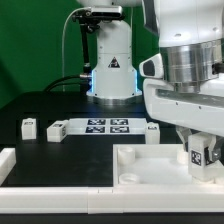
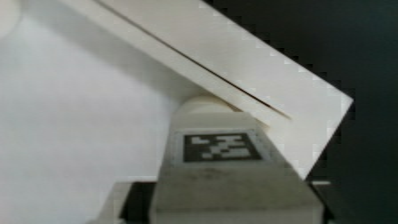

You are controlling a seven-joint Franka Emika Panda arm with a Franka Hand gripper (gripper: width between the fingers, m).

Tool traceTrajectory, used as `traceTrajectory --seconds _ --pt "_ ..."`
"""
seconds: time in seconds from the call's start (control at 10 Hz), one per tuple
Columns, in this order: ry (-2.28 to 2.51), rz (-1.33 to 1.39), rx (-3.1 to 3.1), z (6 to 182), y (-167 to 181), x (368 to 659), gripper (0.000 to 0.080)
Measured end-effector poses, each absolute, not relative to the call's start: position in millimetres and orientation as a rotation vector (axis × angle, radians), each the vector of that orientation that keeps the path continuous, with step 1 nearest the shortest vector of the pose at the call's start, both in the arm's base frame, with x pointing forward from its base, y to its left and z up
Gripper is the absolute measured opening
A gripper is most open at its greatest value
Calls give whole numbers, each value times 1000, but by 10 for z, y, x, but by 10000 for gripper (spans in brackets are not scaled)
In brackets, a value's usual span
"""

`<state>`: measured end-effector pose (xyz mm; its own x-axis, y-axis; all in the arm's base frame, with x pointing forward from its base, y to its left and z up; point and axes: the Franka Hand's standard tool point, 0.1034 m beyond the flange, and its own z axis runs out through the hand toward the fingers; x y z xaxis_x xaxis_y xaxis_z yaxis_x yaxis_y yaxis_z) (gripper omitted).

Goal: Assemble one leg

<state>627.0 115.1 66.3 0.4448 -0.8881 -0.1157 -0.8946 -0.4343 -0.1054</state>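
**Mia:** Exterior view first. What is on that view's left?

**Ben:** A low white wall sits on the black counter. Behind it are two small white blocks with tags. They are the first loose block and the second loose block. They lie near each other but do not touch.

**Mia:** And in the middle?

**Ben:** The marker board lies flat, just beside the second loose block. Far behind it stands the robot base. At the board's other end sits the third loose block. In front of all that lies the big white panel.

**Mia:** What about that view's right?

**Ben:** The claw hangs down over a corner of the panel. It is clamped on the leg. The leg stands upright between the two fingers, and its tag faces the camera.

**Mia:** Does the leg touch the panel?

**Ben:** I cannot tell from there. In the wrist view the leg shows its tag too. Its far end is right by a raised edge of the panel. I cannot see if they meet there either.
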Motion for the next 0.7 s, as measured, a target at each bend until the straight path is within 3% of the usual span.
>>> traceTrajectory --seconds 0.4,0.5,0.6,0.7 --pt "1631 79 -2498 660 1157 6265 303" --pt "1631 79 -2498 660 1160 6265 481" --pt "1521 66 -2568 663 1167 6265 481" --pt "1356 51 -2655 669 1196 6265 611"
